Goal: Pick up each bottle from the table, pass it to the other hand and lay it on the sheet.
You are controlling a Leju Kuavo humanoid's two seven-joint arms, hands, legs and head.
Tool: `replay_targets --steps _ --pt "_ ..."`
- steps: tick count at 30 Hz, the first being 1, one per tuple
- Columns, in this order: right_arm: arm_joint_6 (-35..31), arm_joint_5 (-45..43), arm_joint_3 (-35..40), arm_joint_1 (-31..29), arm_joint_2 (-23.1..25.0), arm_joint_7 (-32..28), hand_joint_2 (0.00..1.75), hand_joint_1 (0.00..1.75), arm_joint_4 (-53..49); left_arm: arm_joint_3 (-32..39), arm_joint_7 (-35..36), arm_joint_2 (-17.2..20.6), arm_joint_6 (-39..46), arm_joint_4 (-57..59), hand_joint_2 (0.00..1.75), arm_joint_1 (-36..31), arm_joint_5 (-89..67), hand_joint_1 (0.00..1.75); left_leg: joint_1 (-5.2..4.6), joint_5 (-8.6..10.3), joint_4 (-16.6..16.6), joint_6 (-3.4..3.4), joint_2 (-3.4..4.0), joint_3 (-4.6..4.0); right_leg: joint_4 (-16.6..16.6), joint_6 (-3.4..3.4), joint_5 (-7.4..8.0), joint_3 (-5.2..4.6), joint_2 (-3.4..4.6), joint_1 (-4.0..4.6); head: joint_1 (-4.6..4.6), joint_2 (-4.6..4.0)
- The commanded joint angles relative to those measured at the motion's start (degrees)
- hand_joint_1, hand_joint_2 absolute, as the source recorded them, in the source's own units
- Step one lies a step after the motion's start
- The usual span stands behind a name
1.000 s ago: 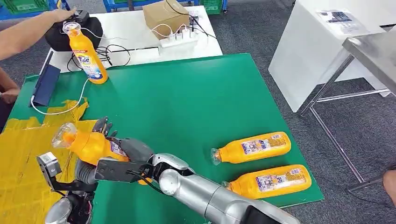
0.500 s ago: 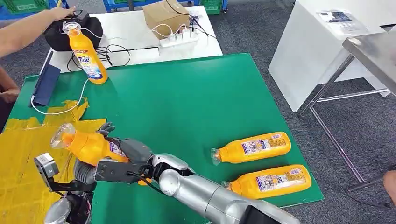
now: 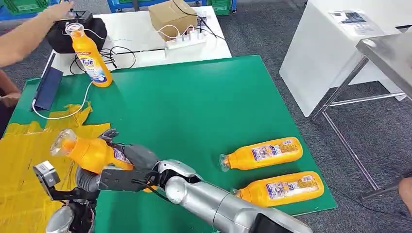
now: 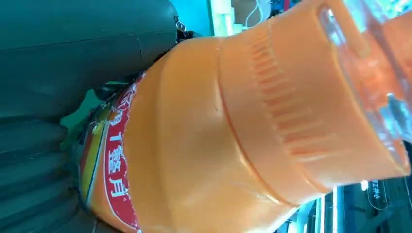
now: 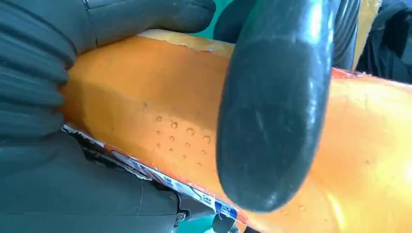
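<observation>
Bottle (image 3: 92,153) first: we hold it low at the near left of the table (image 3: 194,107), tilted, with its clear cap toward the left and slightly up, and its base toward the right. Its long axis runs roughly left to right across our body, the cap end over the edge of the yellow sheet (image 3: 24,165) and the base over the green cover.

Our right hand (image 3: 127,167) wraps the labelled body from the base side; in the right wrist view a thick thumb (image 5: 274,107) presses across the orange wall and the ribbed cover sits against it, so that hand is clamped on the bottle. Our left hand (image 3: 94,182) comes up from below, under the shoulder of the bottle. In the left wrist view the bottle lies right against the grey cover (image 4: 82,63), but we cannot tell whether those fingers have closed.

The sheet lies to the left, on the left hand's side, so we judge the pass has to finish before the bottle can be laid down there.

Two more bottles (image 3: 262,154) (image 3: 281,188) lie on their sides at the near right, caps to the left, closer to our right arm. Another bottle (image 3: 90,56) stands upright at the far left, near a person's arm (image 3: 29,31).
</observation>
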Motion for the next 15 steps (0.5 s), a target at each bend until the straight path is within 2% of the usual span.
replay_targets --steps 1,7,8,9,11,12,14,15 --pt "-0.2 2.0 2.4 2.2 -0.4 0.3 1.75 1.22 1.9 -2.4 -0.5 -1.5 0.0 -2.0 1.75 -5.4 -1.8 1.75 0.04 0.0 0.0 0.13 -0.55 0.09 0.0 -0.06 -0.11 0.23 -0.25 0.02 0.0 0.0" --pt "-0.2 2.1 2.4 2.3 -0.4 0.3 1.75 1.22 1.9 -2.4 -0.5 -1.6 0.0 -1.9 1.75 -5.5 -1.8 1.75 0.03 0.0 0.0 0.15 -0.62 0.12 0.0 -0.07 -0.13 0.27 -0.28 0.02 0.0 0.0" --pt "-0.8 2.7 1.3 2.4 -0.4 1.3 1.75 0.0 2.0 -2.4 -1.3 -1.5 2.0 -2.4 1.75 -5.4 -4.2 1.75 0.05 0.02 0.0 0.1 -0.48 0.04 0.0 -0.05 -0.08 0.17 -0.24 0.04 0.0 0.0" --pt "-2.9 3.4 -0.4 2.1 -1.4 1.5 1.75 0.0 0.6 -1.7 -2.7 -1.7 5.2 -3.7 1.75 -4.8 -7.7 1.75 0.05 -0.02 0.0 0.18 -0.71 0.16 0.0 -0.08 -0.15 0.34 -0.32 0.03 0.0 0.0" --pt "-4.3 4.2 -3.9 2.1 -4.0 1.8 1.75 0.0 -2.7 -0.4 -4.1 -1.6 10.0 -6.5 1.75 -3.4 -13.0 1.75 0.04 0.02 0.0 0.11 -0.47 0.01 0.0 -0.04 -0.07 0.15 -0.24 0.03 0.0 0.0" --pt "-4.2 5.1 -6.3 2.7 -5.7 2.0 1.75 0.0 -5.5 0.6 -5.3 -1.6 13.0 -8.2 1.75 -2.5 -16.6 1.75 0.05 -0.01 0.0 0.17 -0.65 0.07 0.0 -0.06 -0.12 0.25 -0.3 0.03 0.02 0.0" --pt "-4.6 7.9 -11.2 4.8 -8.9 2.4 1.75 0.0 -11.1 2.7 -7.8 -1.9 22.1 -11.6 1.75 -0.8 -26.7 1.75 0.04 0.01 0.0 0.12 -0.42 0.0 0.0 -0.03 -0.05 0.14 -0.2 0.03 0.02 0.0" --pt "-4.5 8.9 -13.2 5.9 -10.1 2.5 1.75 0.0 -13.5 3.5 -8.3 -2.1 25.3 -12.8 1.75 -0.1 -30.0 1.75 0.05 -0.03 0.0 0.19 -0.62 0.12 -0.1 -0.04 -0.11 0.32 -0.26 0.04 0.02 0.0"
